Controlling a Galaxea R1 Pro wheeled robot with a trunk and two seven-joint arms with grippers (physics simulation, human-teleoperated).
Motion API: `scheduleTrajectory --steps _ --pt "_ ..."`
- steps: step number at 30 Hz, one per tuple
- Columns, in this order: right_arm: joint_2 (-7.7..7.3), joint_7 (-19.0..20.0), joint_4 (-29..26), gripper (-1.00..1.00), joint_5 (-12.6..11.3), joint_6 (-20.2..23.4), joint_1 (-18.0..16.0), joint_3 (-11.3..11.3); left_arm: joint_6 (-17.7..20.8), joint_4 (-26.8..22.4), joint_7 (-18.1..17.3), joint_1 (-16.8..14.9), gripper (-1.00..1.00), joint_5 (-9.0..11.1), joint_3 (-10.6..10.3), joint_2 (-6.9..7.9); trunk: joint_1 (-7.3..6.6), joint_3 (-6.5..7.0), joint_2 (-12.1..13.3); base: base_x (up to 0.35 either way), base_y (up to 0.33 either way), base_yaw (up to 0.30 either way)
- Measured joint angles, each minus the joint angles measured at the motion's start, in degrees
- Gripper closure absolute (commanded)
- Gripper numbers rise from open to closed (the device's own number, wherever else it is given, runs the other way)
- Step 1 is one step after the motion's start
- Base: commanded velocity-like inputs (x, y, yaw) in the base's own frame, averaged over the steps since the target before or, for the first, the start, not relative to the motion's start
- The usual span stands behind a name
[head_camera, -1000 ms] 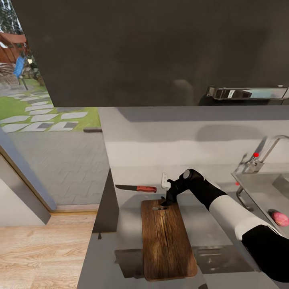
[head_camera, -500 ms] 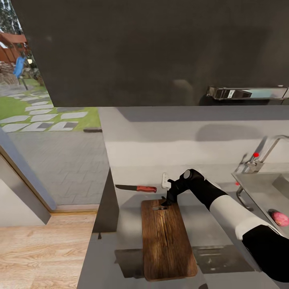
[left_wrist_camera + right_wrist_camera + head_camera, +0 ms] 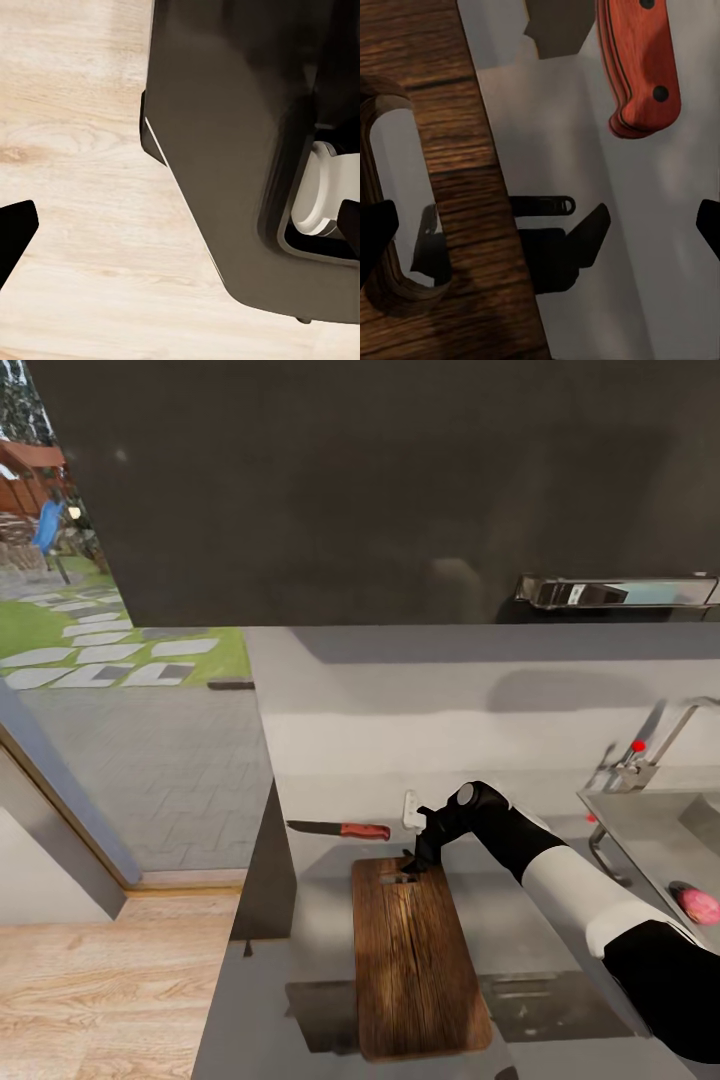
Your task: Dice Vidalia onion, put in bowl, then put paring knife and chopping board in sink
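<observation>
The brown chopping board (image 3: 415, 960) lies lengthwise on the grey countertop (image 3: 530, 920). Its handle hole (image 3: 405, 195) is at the far end. My right gripper (image 3: 408, 866) hovers open over that end, one fingertip (image 3: 375, 232) above the hole and the other (image 3: 709, 223) above bare counter. Just beyond the board lies the paring knife (image 3: 340, 828), whose red handle (image 3: 639, 67) is close to the gripper. The pinkish Vidalia onion (image 3: 698, 905) rests in the sink (image 3: 640, 830) at the right. My left gripper (image 3: 180, 232) hangs open over the wooden floor. The bowl is out of view.
A chrome tap (image 3: 660, 745) with a red knob stands behind the sink. A dark wall cabinet (image 3: 400, 490) hangs above the counter. A white piece by the gripper is part of my own wrist. The counter ends at the left, beside a wooden floor (image 3: 110, 980).
</observation>
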Motion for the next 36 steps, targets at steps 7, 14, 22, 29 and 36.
scheduleTrajectory --steps 7,14,22,29,36 --pt "0.02 0.0 0.0 -1.0 0.0 0.0 0.0 0.0 0.0 0.0 0.0 0.0 -1.0 0.0 0.0 0.0 0.0 0.0 0.0 0.083 0.0 0.0" --pt "0.09 0.0 0.0 -1.0 0.0 0.0 0.0 0.0 0.0 0.0 -0.1 0.0 -1.0 0.0 0.0 0.0 0.01 0.0 0.0 0.013 0.0 0.0" --pt "0.26 0.0 0.0 -1.0 -0.1 0.0 0.0 0.1 0.0 0.0 -0.1 0.0 -1.0 0.0 0.0 0.0 0.01 0.0 0.0 0.001 0.0 0.0" --pt "0.28 0.0 0.0 -1.0 -0.1 0.1 0.0 0.1 0.0 0.0 -0.2 0.0 -1.0 0.0 0.0 0.0 0.01 0.0 0.0 0.0 0.0 0.0" --pt "0.38 0.0 0.1 -1.0 -0.1 0.1 0.0 0.1 0.0 0.0 -0.2 0.0 -1.0 0.0 0.0 0.0 0.01 0.0 0.0 0.0 0.0 0.0"
